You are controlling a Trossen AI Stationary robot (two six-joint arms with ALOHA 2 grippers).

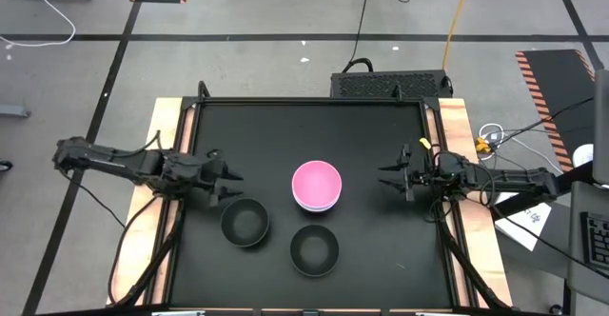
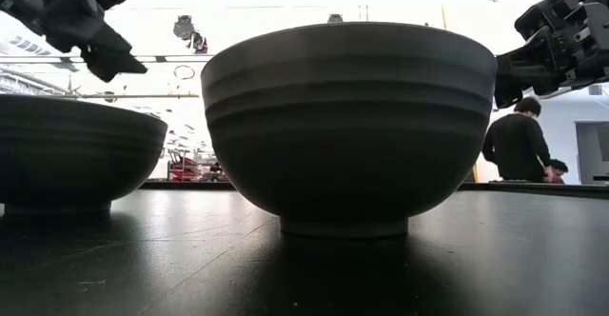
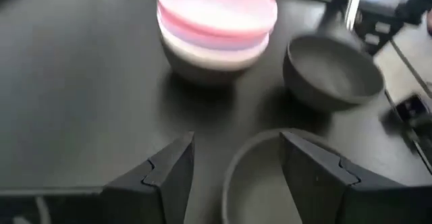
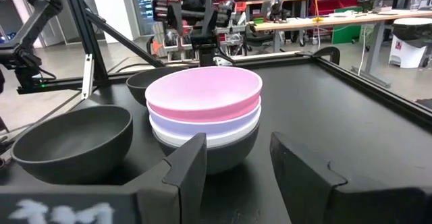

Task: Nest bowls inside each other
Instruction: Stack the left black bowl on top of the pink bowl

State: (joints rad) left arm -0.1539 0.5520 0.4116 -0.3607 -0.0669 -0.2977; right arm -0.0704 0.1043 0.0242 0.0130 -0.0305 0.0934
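A pink-topped stack (image 1: 316,186) and two loose black bowls (image 1: 245,223) sit on the worktop. Both grippers, left (image 1: 231,184) and right (image 1: 384,177), hover with fingers apart, empty. The bowls look rigid, light and smooth; pinching a rim seems best.

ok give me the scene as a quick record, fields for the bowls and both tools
stack: pink bowl on top, then lavender bowl, white bowl, black bowl at the bottom
loose bowls: two black, left black bowl and front black bowl, both upright and empty
left tool: open, above the table by the left black bowl, holding nothing
right tool: open, right of the stack, holding nothing
surface: black table
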